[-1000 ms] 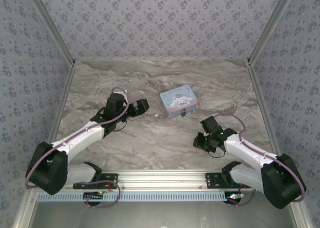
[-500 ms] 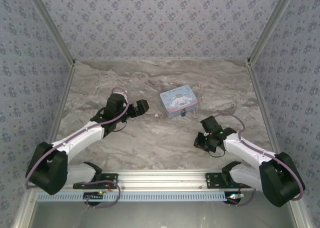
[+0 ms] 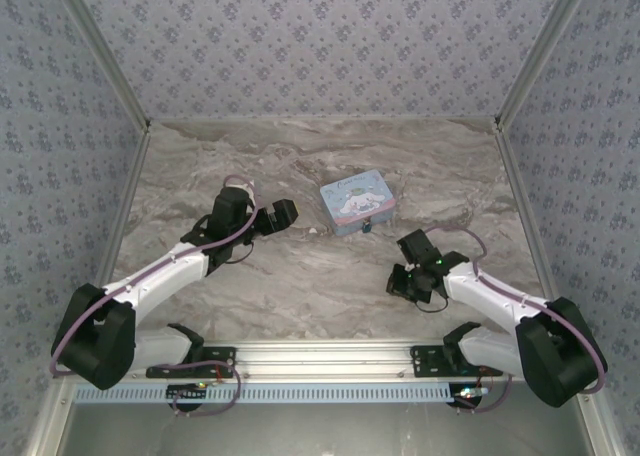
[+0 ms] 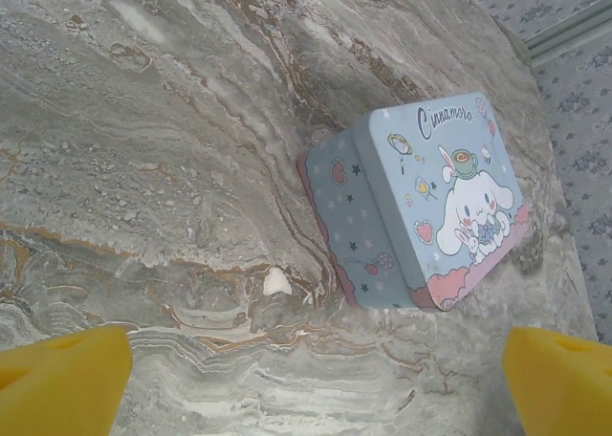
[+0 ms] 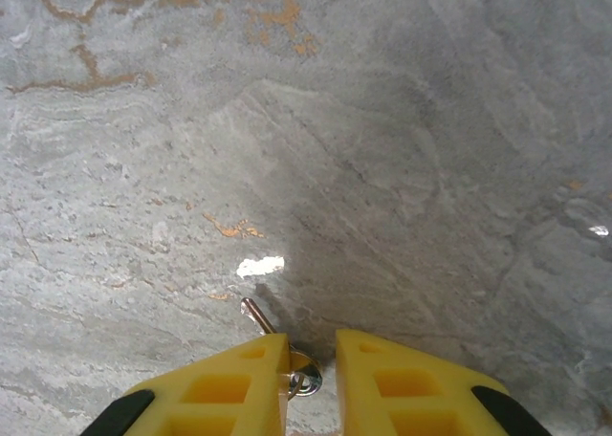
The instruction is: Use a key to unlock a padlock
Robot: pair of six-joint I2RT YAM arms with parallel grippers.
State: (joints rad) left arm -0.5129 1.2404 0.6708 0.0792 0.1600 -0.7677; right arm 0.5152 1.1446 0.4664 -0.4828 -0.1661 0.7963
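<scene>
The tiny teal-blue padlock (image 3: 367,227) hangs at the front edge of the light-blue cartoon tin (image 3: 356,201). A small silvery key (image 5: 260,318) lies on the marble with its ring (image 5: 304,376) between the yellow fingers of my right gripper (image 5: 311,359). The left finger (image 5: 251,374) touches the key and a narrow gap stays on the other side, so the gripper is open. My left gripper (image 4: 316,383) (image 3: 283,214) is wide open over bare marble, with the tin (image 4: 430,207) ahead of it to the right. In the top view it sits left of the tin.
The marble table (image 3: 300,276) is walled by patterned panels at the back and both sides. A metal rail (image 3: 320,356) with the arm bases runs along the near edge. A small white chip (image 4: 276,281) marks the surface near the tin.
The right gripper has stayed in place. The left arm and the tin have not moved.
</scene>
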